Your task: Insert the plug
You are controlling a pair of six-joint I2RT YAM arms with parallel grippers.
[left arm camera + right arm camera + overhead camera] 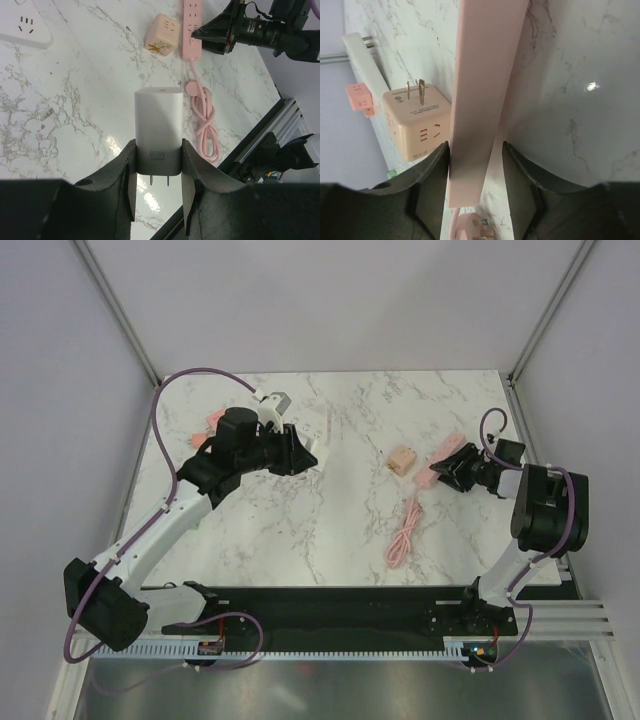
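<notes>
My left gripper (159,170) is shut on a white 80W charger plug (157,125) and holds it above the table, its two prongs pointing back at the camera. In the top view this gripper (305,450) is at the table's middle left. My right gripper (476,170) is open around the end of a pink power strip (480,90). In the top view this gripper (443,473) is at the right, open around the strip (450,450). The strip (192,22) lies well to the right of the charger, apart from it.
A peach cube adapter (401,461) sits left of the pink strip, also in the left wrist view (161,34). The strip's coiled pink cable (403,535) lies nearer the front. A white power strip (25,27) lies far left. Small pink adapters (210,425) sit behind my left arm.
</notes>
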